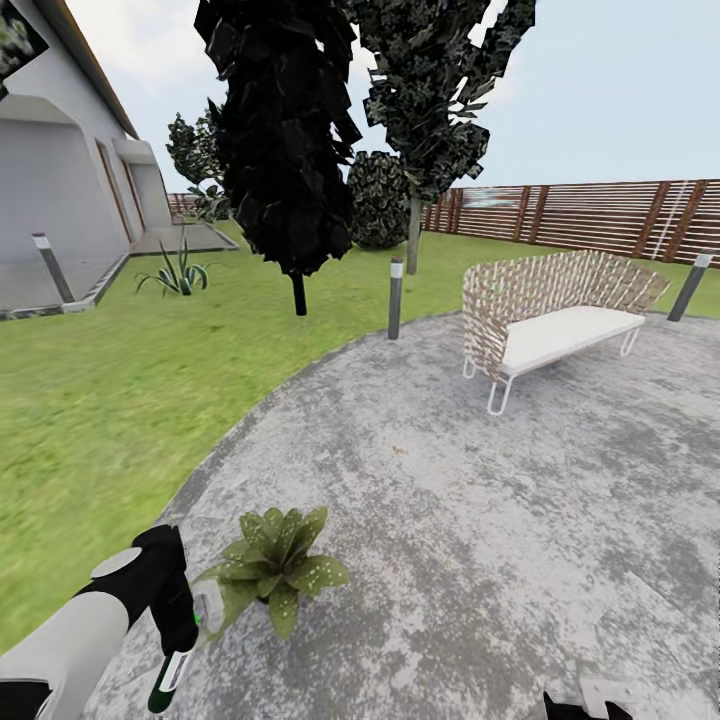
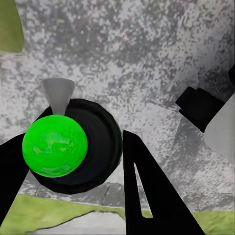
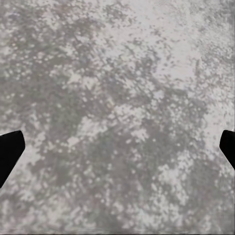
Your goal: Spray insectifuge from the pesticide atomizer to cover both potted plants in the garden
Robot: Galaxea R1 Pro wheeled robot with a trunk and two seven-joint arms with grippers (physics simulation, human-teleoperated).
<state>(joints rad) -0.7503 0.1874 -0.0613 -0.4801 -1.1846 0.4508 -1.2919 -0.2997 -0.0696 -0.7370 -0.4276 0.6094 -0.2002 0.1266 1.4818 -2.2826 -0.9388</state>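
The pesticide atomizer (image 1: 170, 678) hangs at the bottom left of the head view, dark with a white and green body, and my left gripper (image 1: 186, 622) is shut on it. The left wrist view looks down on the atomizer (image 2: 73, 147), with its bright green cap, black round body and grey nozzle held between the black fingers (image 2: 147, 196). Just right of the atomizer a potted plant (image 1: 276, 566) stands on the grey stone patio (image 1: 480, 520), its broad green leaves flecked with white. My right gripper (image 3: 117, 147) is open over bare patio stone, a fingertip at each side edge.
A wicker bench (image 1: 555, 318) with a white seat stands at the patio's far right. Short bollard lights (image 1: 396, 297) ring the patio edge. A dark tree (image 1: 288, 150) stands on the lawn (image 1: 110, 400) to the left, with the brown fence (image 1: 600, 215) and white house (image 1: 60, 190) beyond.
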